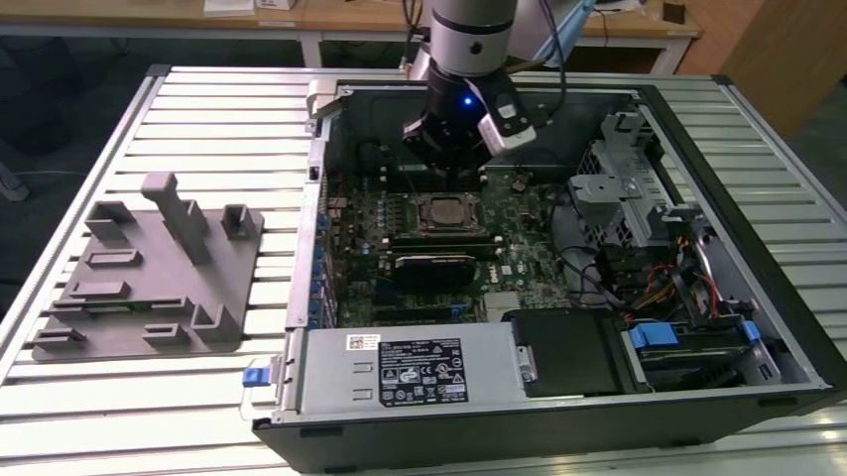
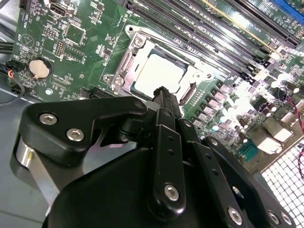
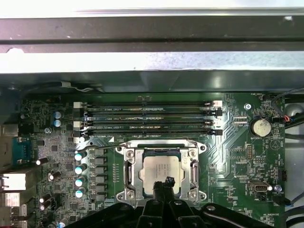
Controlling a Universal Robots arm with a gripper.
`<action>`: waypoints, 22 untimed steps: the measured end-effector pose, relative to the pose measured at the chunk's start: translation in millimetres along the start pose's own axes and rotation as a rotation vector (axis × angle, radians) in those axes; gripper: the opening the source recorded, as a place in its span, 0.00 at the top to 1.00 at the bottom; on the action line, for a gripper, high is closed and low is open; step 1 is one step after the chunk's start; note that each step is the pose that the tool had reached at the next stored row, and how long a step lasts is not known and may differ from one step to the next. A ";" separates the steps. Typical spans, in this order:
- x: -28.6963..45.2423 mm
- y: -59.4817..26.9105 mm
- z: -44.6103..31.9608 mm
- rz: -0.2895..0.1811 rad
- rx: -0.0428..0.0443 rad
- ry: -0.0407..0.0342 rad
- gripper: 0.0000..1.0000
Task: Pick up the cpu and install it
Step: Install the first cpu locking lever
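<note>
Silvery square cpu [image 3: 160, 172] lies in its metal-framed socket [image 3: 127, 171]; black gripper [image 3: 167, 182] seemingly closed, empty.

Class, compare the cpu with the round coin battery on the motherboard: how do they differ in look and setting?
The cpu is square with a pale matte lid; the coin battery is round and shiny. The cpu sits inside a metal-framed socket; the battery sits in a small holder near the board edge. Both lie flat on the motherboard.

Lab or workshop — slatted metal bench [image 1: 198, 119], opened computer case [image 1: 688, 139], wooden desks [image 1: 344, 15] behind

Silver-grey arm [image 1: 470, 30], blue light, black pincer [image 2: 164, 92] links, silver screws.
</note>
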State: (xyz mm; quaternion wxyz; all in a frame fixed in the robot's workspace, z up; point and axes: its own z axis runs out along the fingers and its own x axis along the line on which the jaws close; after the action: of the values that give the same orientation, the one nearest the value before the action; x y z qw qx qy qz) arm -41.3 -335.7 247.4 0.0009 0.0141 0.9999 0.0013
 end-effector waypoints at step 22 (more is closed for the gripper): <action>10.9 -0.3 -0.1 0.000 -0.0022 0.0000 0.89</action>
State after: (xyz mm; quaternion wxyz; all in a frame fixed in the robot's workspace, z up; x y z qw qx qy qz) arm -52.2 -335.7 247.5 0.0009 0.0142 0.9999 0.0024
